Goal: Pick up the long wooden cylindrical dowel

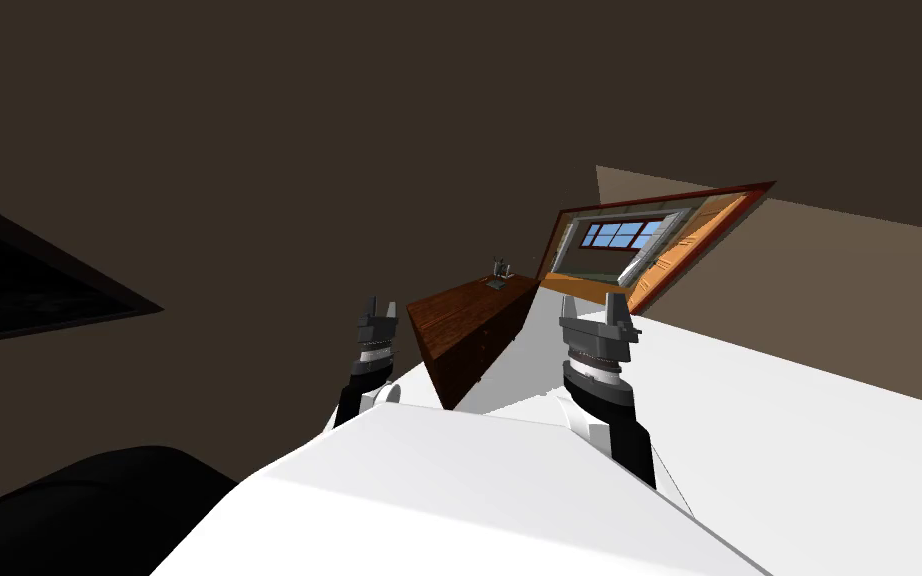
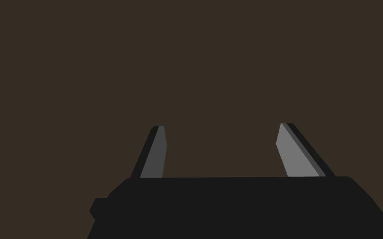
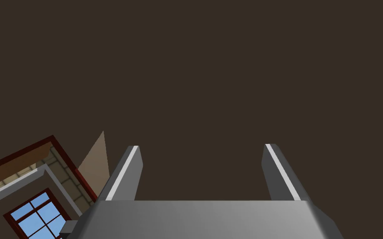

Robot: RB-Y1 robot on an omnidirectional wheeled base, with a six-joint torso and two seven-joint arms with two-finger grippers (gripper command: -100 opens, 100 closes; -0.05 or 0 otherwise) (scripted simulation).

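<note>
- Left gripper has its thin grey fingers standing apart and faces a flat dark brown surface.
- Right gripper has its fingers spread too; a red-framed window with blue panes lies off to one side.
- From the head, both grippers are raised side by side. A long reddish-brown wooden cabinet lies beyond them, with a small grey object on top.
- I cannot tell where the long wooden cylindrical dowel lies.

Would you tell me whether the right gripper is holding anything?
No, the right gripper is open, with nothing but a dark brown surface between its fingers.
</note>
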